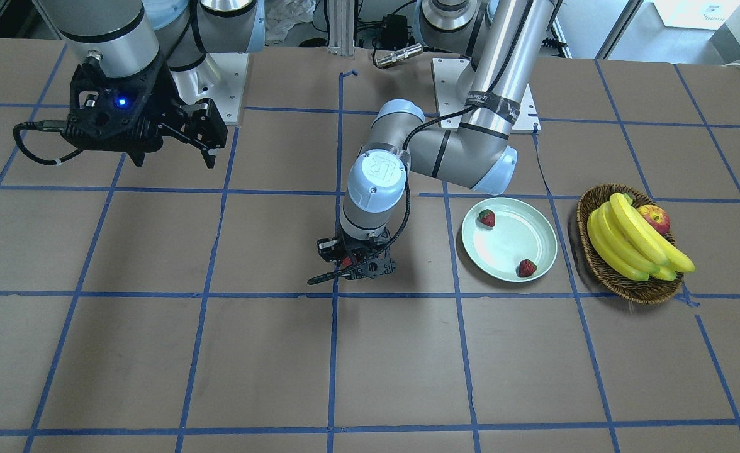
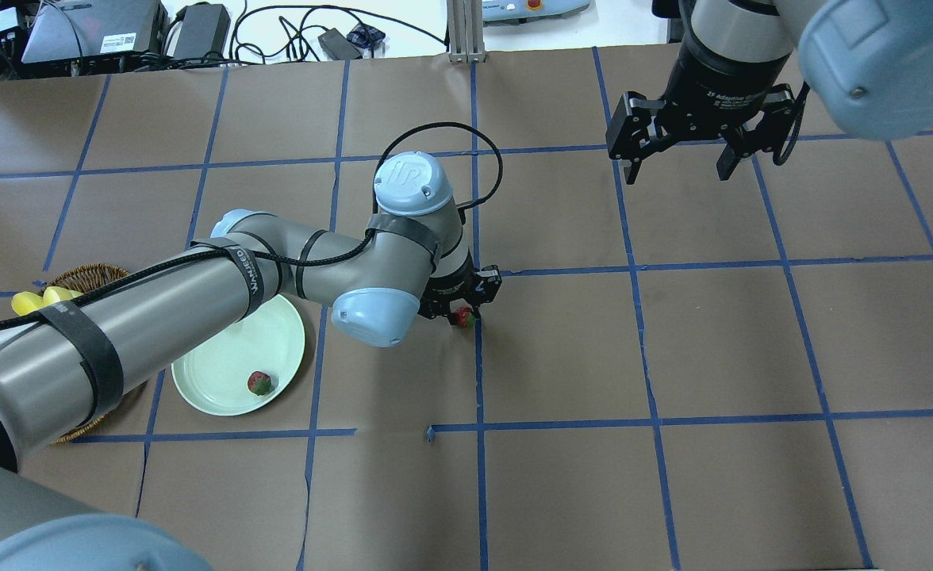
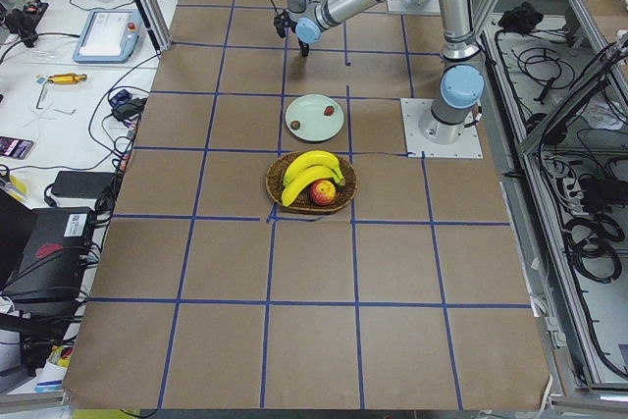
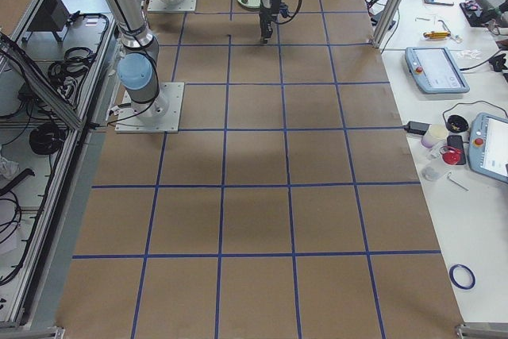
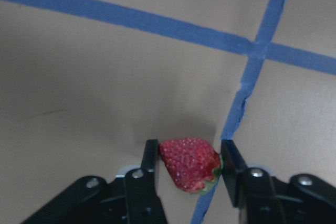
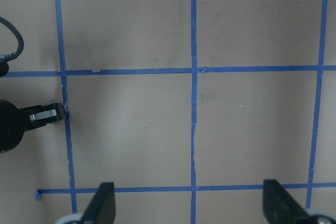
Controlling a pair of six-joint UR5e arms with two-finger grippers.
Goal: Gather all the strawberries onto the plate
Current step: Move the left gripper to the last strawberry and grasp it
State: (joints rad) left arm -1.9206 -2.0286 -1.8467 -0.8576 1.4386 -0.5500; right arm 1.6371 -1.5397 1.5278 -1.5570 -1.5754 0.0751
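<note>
Left gripper (image 5: 189, 148) clenched on strawberry (image 5: 188, 165), tip contact only; may slip on lift toward plate (image 1: 521, 226). Right gripper (image 2: 677, 176) spread apart.

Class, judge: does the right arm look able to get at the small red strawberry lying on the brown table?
Probably not: the left gripper is closed around that small red strawberry, covering it from above.

Brown table (image 2: 752, 341) w/ blue-tape grid (image 2: 642, 349); poss. window (image 1: 691, 12).
</note>
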